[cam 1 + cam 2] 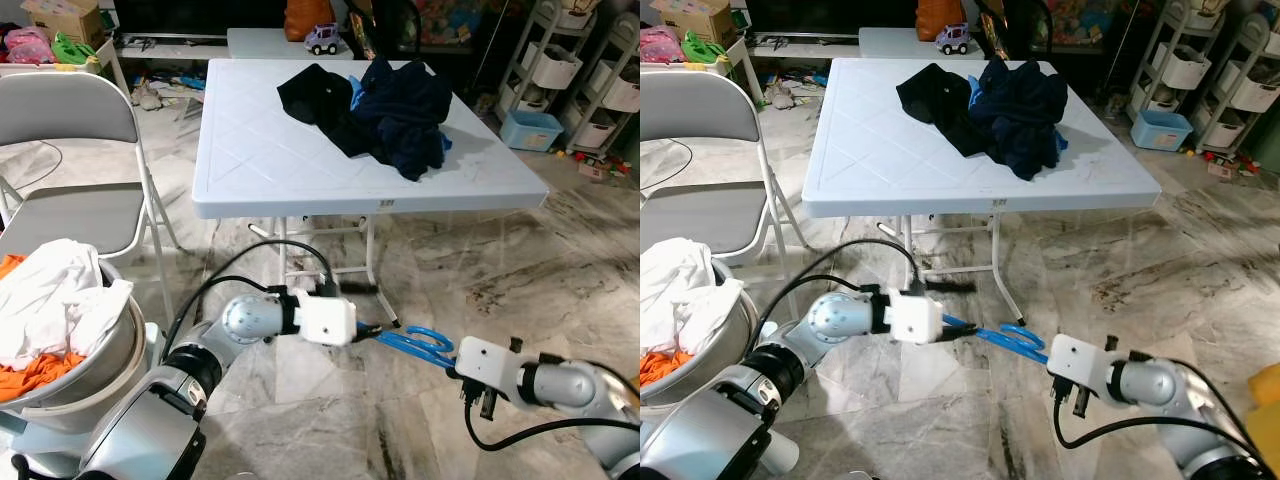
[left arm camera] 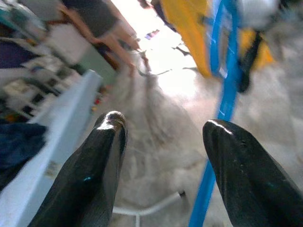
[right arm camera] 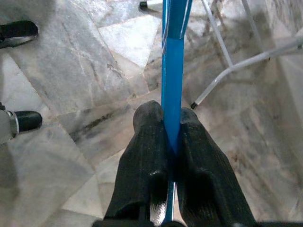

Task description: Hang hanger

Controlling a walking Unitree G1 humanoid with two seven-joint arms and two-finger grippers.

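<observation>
While the right gripper point(image 3: 171, 130) pinches the blue hanger point(image 1: 415, 345) between its two black fingers, the hanger hangs low over the marble floor point(image 1: 480, 270), just in front of the white folding table point(image 1: 260, 150). In the right wrist view the fingers press flat against both sides of the blue bar, which runs on toward the table's metal legs point(image 3: 227, 71).

The left gripper point(image 2: 163, 142) sits at the hanger's other end, below the table's front edge. Its fingers point(image 2: 102, 156) are spread wide, and the blue bar passes just beside one of them; whether it touches cannot be told.

On the table's far half lies a heap of dark clothes point(image 1: 385, 105), black and navy. Left of the table stands a grey folding chair point(image 1: 70, 160). Nearer than the chair, well left of the table, is a basin point(image 1: 105, 350) piled with white and orange laundry point(image 1: 55, 300).
</observation>
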